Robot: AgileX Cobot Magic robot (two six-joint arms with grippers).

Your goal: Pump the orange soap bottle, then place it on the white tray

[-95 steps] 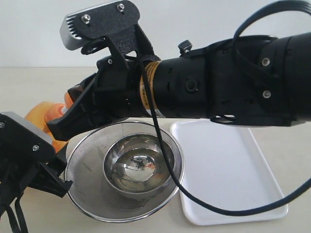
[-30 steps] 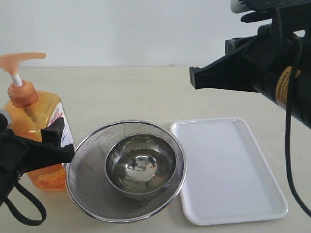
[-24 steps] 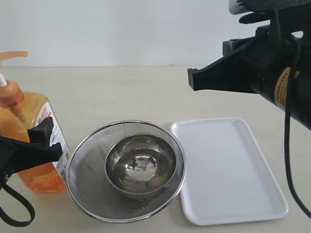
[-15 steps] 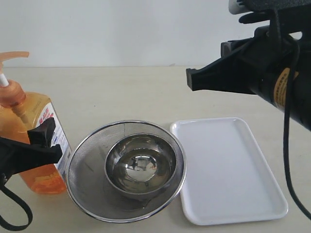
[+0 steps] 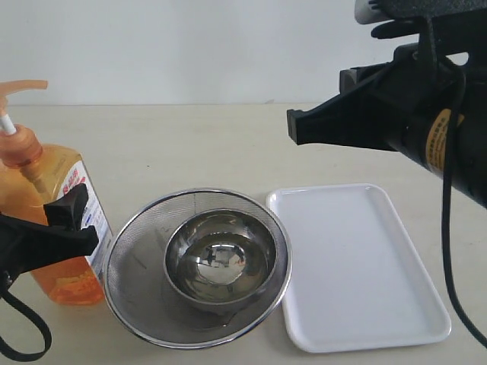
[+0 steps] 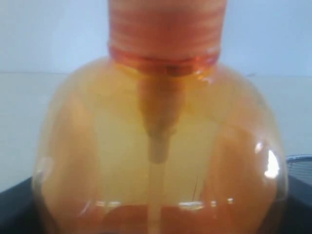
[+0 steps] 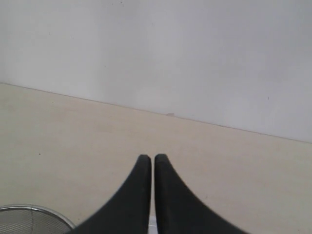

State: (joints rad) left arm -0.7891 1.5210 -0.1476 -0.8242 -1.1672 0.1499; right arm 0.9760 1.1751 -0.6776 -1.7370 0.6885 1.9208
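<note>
The exterior view is brightly and evenly lit by diffuse light. Only soft, faint shadows are cast on the pale counter (image 5: pixel 190 144), kept close under the rims of the round steel mesh strainer (image 5: pixel 137 281) and the flat white rectangular plastic tray (image 5: pixel 358 266). Bright reflections are seen in the small shiny steel bowl (image 5: pixel 219 262), and the tray is nearly washed out.

In the left wrist view the tall translucent orange plastic soap bottle (image 6: pixel 161 161) is shown very close and blurred throughout, with a white glare spot on its shoulder.

In the right wrist view the black right hand (image 7: pixel 152 160) is rendered soft-edged against the evenly lit counter (image 7: pixel 195 58).
</note>
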